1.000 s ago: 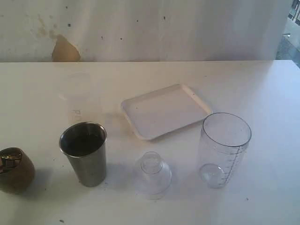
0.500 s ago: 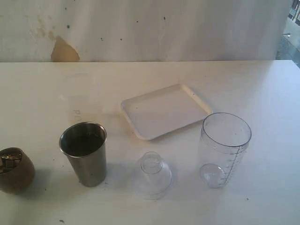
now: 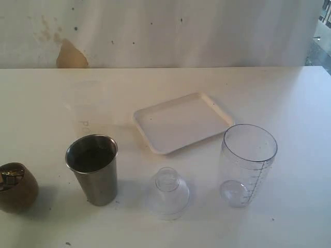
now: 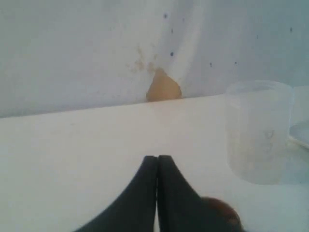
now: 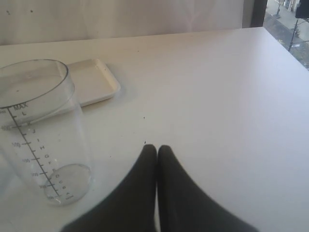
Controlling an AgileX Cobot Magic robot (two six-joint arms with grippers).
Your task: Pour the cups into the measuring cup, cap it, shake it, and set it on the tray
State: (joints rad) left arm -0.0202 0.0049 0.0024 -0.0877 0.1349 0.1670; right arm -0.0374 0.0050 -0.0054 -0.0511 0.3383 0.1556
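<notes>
Three cups stand on the table [image 3: 289, 98]: one brown cup [image 3: 15, 187], one steel tumbler [image 3: 93, 175] just beside it, and one frosted cup [image 4: 259, 133] (faint in the exterior view) nearer the table's wall-side edge. One measuring cup [image 3: 247, 164] stands upright and uncapped. One domed lid [image 3: 168, 192] sits between it and the tumbler. One tray [image 3: 181, 121] lies mid-table. The left pincer [image 4: 157, 164] and right pincer [image 5: 157, 152] are each closed, fingertips together, gripping nothing.
</notes>
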